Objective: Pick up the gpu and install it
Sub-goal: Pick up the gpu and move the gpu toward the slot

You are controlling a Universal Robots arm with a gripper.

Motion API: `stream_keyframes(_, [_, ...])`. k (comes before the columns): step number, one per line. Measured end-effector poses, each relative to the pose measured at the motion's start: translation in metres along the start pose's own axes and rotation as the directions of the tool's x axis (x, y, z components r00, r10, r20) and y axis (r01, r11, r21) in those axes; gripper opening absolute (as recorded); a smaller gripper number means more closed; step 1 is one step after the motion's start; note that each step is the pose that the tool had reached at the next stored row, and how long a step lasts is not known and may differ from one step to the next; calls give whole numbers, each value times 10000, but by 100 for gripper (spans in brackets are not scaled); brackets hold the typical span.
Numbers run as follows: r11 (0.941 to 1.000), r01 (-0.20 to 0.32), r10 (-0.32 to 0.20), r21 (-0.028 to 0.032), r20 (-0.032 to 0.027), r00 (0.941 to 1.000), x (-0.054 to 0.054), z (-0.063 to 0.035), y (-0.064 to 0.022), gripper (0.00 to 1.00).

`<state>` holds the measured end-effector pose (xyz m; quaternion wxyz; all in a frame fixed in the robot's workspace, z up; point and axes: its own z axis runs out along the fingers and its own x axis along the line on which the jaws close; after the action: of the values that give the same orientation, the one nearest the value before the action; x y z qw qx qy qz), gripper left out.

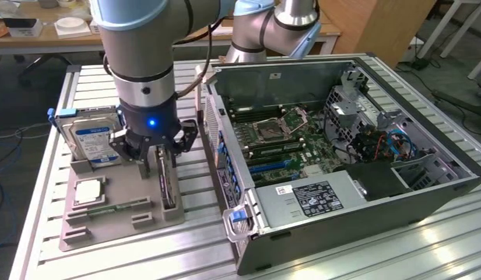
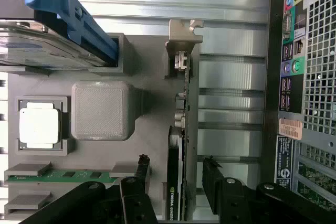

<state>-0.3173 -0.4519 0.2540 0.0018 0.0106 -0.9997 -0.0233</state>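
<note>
GPU [image 2: 181,124] stood on edge in its slot of the grey fixture tray [image 1: 108,224], just beside the open PC case [image 1: 365,198]. Step in hand looked like the pick. Arm pointed straight down over the tray, gripper [image 1: 162,160] straddling the card's end away from the bracket, jaws spread wide, one finger either side, nothing gripped yet. My read: the grasp called for a square squeeze on the flat faces, then a straight pull out of the slot.
</note>
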Motion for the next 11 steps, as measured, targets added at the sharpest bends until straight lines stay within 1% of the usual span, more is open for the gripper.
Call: stream_keyframes(11, [10000,-1,1,0,1,10000,15,173,-12,53])
